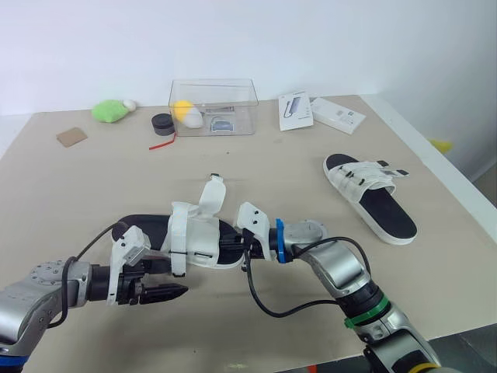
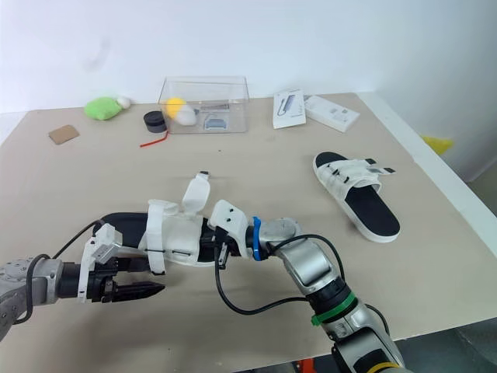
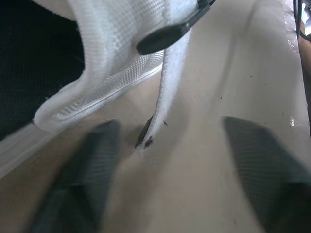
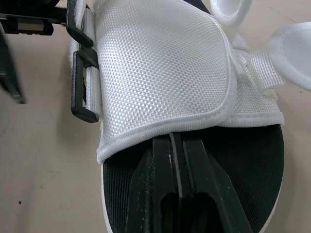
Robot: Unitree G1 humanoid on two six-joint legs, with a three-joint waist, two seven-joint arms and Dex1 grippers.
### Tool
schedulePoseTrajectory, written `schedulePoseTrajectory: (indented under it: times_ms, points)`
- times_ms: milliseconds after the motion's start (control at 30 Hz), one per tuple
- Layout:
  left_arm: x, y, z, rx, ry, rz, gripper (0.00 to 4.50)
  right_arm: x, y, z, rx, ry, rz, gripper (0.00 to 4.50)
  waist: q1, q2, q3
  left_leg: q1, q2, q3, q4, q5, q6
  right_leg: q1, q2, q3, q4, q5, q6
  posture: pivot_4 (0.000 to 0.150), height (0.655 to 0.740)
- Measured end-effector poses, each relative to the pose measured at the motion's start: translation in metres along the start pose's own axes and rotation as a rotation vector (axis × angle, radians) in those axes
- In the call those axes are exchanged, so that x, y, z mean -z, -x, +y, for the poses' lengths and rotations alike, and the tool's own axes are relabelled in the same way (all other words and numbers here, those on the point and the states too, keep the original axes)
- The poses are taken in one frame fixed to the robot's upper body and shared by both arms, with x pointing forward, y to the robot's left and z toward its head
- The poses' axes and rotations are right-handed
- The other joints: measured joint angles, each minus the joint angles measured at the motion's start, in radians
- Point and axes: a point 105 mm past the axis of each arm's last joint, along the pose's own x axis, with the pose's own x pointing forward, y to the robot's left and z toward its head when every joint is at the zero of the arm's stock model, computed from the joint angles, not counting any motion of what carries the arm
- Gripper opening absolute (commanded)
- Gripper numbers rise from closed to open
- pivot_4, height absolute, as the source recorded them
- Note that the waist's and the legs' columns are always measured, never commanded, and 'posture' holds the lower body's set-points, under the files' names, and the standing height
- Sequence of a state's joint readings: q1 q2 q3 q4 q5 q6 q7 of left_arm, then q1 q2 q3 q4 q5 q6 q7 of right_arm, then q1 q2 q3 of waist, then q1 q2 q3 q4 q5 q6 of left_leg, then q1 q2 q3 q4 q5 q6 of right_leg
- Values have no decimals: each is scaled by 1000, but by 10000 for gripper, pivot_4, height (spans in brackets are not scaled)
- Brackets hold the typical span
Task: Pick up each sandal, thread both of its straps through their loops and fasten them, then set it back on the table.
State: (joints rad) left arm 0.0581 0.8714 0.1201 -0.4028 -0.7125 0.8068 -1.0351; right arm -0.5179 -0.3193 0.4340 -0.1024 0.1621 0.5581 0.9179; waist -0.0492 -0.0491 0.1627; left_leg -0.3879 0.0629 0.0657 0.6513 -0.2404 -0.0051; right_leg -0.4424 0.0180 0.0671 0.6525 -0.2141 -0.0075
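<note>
The near sandal point(image 1: 198, 233) has a black footbed, a white sole edge and white mesh straps with black plastic loops point(image 4: 80, 97) along one side. One strap point(image 1: 211, 194) stands up loose above it. It lies on the bench point(image 1: 311, 179) close in front of the robot, its long axis running left to right, with the longer bare stretch of footbed at the robot's left end. The second sandal point(image 1: 384, 211) looks the same. It lies well apart to the right, set on a slant, with its straps at the far end and its bare end nearer the right edge.

The left pincer point(image 3: 170, 124) hovers low beside the near sandal's front side with its fingers wide apart and holding nothing. A dangling strap end point(image 3: 167, 92) hangs in the gap between them. The right pincer point(image 4: 177, 141) has its fingers pressed together and lies on the footbed, its tips tucked under the edge of the mesh strap.
</note>
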Motion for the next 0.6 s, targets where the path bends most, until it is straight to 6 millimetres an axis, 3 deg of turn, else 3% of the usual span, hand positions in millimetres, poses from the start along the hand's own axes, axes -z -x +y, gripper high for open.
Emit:
schedulePoseTrajectory:
  times_ms: [133, 267, 600]
  points:
    - [0, -1, -2, 11, 15, -10, 512, 0, 0, 0, 0, 0, 0, 0, 0, 0, 0, 0, 0, 0, 0, 0, 0, 0, 0, 0, 0, 0, 0, 1500, 7400]
    - [4, 1, -6, 34, 31, -2, 512, 0, 0, 0, -1, 1, 0, 0, 0, 0, 0, 0, 0, 0, 0, 0, 0, 0, 0, 0, 0, 0, 0, 1500, 7400]
    - [34, 12, -32, 116, 43, 143, 512, -1, 0, 0, -2, 3, 0, 0, -1, 1, 0, 0, 1, 0, 0, 0, 0, 0, 0, 0, 0, -1, -1, 1500, 7400]
